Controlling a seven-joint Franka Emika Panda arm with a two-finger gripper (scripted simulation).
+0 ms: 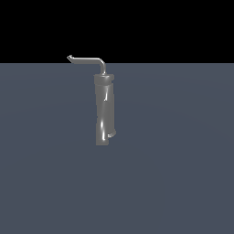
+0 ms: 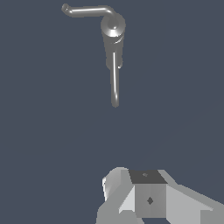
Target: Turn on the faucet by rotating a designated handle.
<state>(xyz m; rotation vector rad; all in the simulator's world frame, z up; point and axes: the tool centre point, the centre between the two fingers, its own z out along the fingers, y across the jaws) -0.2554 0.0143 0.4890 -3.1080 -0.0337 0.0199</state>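
The faucet stands upright near the middle of the grey floor, a glossy, straight column with a small nub low on its side. From its top the handle, a thin bent rod, reaches toward the exterior view's left, free to be pushed around the column's axis. In the wrist view the gripper sits well apart from the faucet, touching and holding nothing; how far its fingers are spread cannot be told.
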